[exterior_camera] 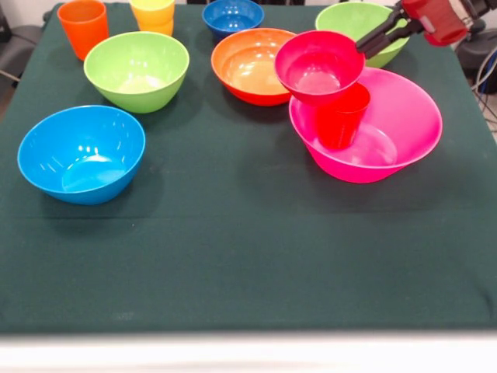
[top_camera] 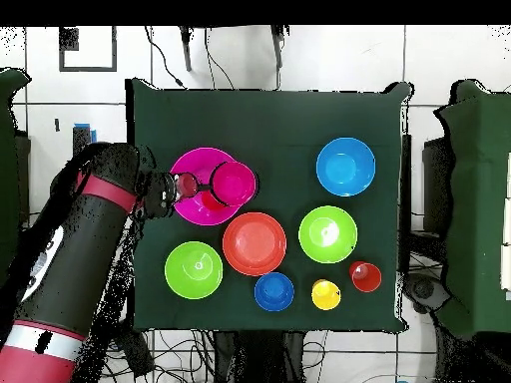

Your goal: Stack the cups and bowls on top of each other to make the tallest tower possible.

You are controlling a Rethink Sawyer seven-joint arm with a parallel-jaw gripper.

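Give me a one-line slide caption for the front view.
Gripper holding the small crimson bowl above the red tumbler inside the big pink bowl.

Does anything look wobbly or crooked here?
Yes: the small crimson bowl is held tilted above the red cup, not level. The cup stands off-centre inside the big pink bowl. The gripper is at the crimson bowl's rim.

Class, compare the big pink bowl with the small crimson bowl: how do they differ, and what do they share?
The big pink bowl is wider and lighter in colour; the small crimson bowl is narrower and darker. The pink bowl sits on the table with the red cup inside it; the crimson bowl is held above that cup, tilted, with the pincer at its rim. Both are glossy, round and open upward.
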